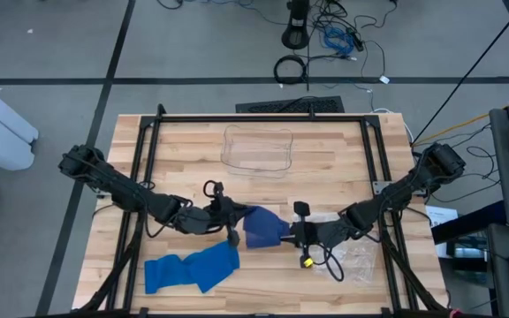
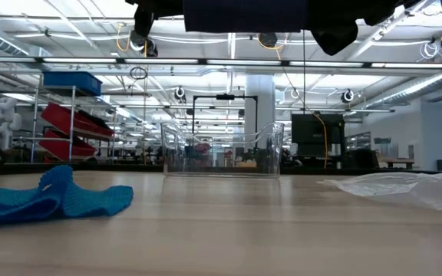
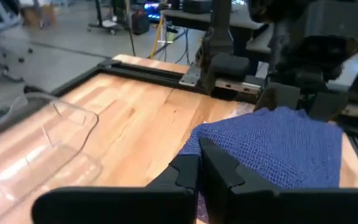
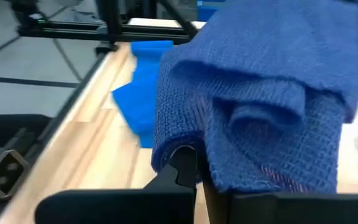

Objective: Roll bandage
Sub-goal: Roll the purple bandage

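Wooden worktop (image 1: 184,150) under us, and we hold the blue bandage (image 1: 259,228) up: left pincer (image 1: 233,218) clamped on one side, right pincer (image 1: 292,232) clamped on the other. We judge rolling barely begun; a separate, brighter blue cloth lies loose near the front-left edge. Open room remains toward the clear tray (image 1: 258,148).

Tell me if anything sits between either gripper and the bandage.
Nothing visible does. The left gripper and the right gripper are both shut on the blue bandage, holding it bunched above the table; a separate, brighter blue cloth lies on the wood.
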Available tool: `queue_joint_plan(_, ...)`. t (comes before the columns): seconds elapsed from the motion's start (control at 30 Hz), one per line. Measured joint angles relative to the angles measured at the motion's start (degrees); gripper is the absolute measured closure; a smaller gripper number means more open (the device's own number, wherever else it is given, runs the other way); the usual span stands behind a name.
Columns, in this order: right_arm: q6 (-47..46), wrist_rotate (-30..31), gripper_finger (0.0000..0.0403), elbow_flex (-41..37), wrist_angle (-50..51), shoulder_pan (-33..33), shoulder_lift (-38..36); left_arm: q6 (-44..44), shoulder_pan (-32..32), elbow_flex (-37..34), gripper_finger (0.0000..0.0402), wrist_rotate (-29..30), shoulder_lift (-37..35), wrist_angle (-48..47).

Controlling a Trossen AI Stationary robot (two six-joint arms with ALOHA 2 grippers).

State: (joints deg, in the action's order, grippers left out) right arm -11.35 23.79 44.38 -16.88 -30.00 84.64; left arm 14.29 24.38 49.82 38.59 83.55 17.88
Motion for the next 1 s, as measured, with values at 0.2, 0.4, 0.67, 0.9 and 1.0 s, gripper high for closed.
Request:
queue_joint_plan(0.2, -0.97, -6.81, 0.0403, 0.00, -0.96, 0.70, 0.00, -2.24, 0.00, 0.00, 0.0323, -1.14, 0.00, -0.97)
queue_joint_plan(0.4, -1.42, -7.83, 0.0403, 0.00, 0.47, 1.30, 0.00, -2.86, -0.53, -0.02, 0.0207, -13.74, 0.44, 4.64)
queue_joint_plan(0.67, -1.59, -7.38, 0.0403, 0.00, 0.56, 1.62, 0.00, -5.57, -0.69, -0.02, 0.0125, 1.05, -0.24, -1.63)
queue_joint_plan(0.9, -2.71, -9.05, 0.0403, 0.00, 0.52, 1.53, 0.00, 1.73, -2.89, -0.02, 0.0125, -0.68, -0.24, -5.27)
queue_joint_plan(1.0, -2.42, -9.96, 0.0403, 0.00, 0.53, 1.58, 0.00, -1.97, -2.14, -0.02, 0.0125, -9.30, -0.24, 3.87)
